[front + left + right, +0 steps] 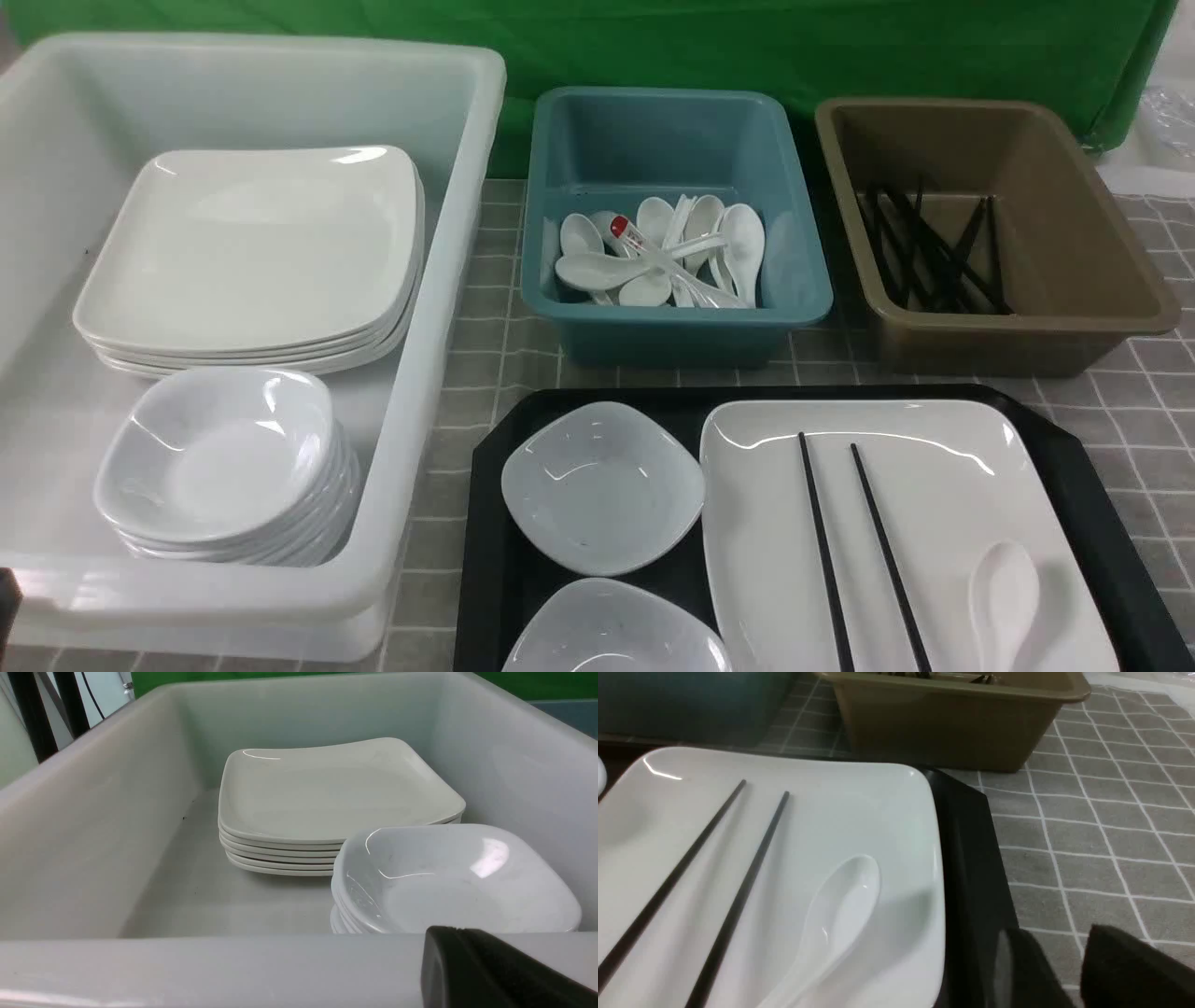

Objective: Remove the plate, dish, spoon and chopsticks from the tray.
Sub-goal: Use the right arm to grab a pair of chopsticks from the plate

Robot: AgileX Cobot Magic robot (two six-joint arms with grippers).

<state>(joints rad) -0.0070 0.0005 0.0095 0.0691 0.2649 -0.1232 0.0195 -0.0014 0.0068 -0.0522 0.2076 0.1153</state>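
Note:
The black tray (485, 523) lies at the near right. On it the large white plate (934, 485) carries two black chopsticks (826, 551) and a white spoon (1004, 593). Two small deep white dishes (602, 485) sit on the tray left of the plate. Only a tip of my left gripper shows in the front view. In the right wrist view my right gripper (1057, 940) is slightly open and empty, over the tablecloth just past the tray's rim (966, 858), near the plate (859, 807), spoon (840, 910) and chopsticks (752, 872). My left gripper (444, 933) looks shut and empty, at the white tub's near rim.
The big white tub (448, 308) at left holds a stack of plates (252, 252) and a stack of dishes (224, 457). A teal tub (672, 327) holds spoons. A brown tub (1027, 345) holds chopsticks. Grey checked cloth covers the table.

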